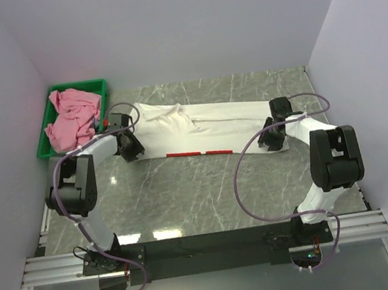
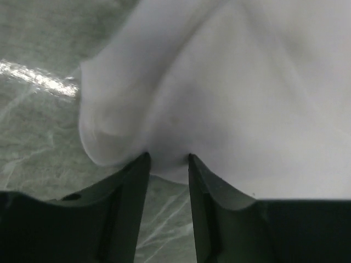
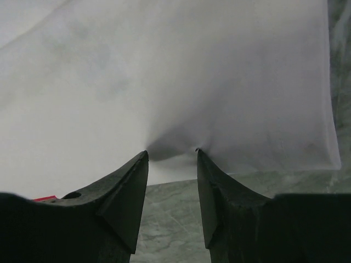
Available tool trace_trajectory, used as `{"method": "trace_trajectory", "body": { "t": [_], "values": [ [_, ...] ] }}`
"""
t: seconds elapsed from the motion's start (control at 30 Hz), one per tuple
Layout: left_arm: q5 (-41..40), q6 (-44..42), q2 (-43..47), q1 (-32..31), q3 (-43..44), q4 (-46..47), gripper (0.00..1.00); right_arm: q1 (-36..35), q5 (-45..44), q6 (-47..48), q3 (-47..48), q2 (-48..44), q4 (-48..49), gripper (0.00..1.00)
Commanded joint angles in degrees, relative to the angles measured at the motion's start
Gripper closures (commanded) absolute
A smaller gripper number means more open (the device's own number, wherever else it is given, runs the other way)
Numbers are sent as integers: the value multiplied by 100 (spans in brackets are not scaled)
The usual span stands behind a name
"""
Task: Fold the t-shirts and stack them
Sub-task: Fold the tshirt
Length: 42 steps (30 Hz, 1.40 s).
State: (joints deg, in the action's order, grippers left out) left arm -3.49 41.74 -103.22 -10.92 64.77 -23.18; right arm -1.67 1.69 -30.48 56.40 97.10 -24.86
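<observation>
Marble table point(image 1: 207, 193); white shirt point(image 1: 213, 124) spread; green tray point(image 1: 82, 85) holds pink shirt point(image 1: 72, 118).

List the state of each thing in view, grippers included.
white t-shirt: spread in a long band on the table, partly folded.
pink t-shirt: crumpled in the green tray.
green tray: upright, holding the pink t-shirt.
left gripper: part open at the white t-shirt's near edge.
right gripper: part open at the white t-shirt's near edge.
</observation>
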Motion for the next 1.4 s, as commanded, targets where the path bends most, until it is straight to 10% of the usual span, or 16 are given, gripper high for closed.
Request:
{"method": "trace_trajectory", "body": {
  "t": [0.0,0.33,0.57,0.83,1.37],
  "values": [
    [-29,378,414,168,-831,-82,58,114,304,-169,-401,-156,-133,52],
    [146,827,2427,441,-3031,-134,62,132,376,-406,-2035,-1569,-115,51],
    [164,626,3967,433,-2744,-213,20,141,200,-283,-2028,-2222,-89,50],
    [243,-42,2220,117,-819,331,14,141,51,6,-1484,-2318,-141,50],
    [-389,-430,-321,-174,695,130,48,-26,358,139,-1404,-1712,307,50]
  ]
}}
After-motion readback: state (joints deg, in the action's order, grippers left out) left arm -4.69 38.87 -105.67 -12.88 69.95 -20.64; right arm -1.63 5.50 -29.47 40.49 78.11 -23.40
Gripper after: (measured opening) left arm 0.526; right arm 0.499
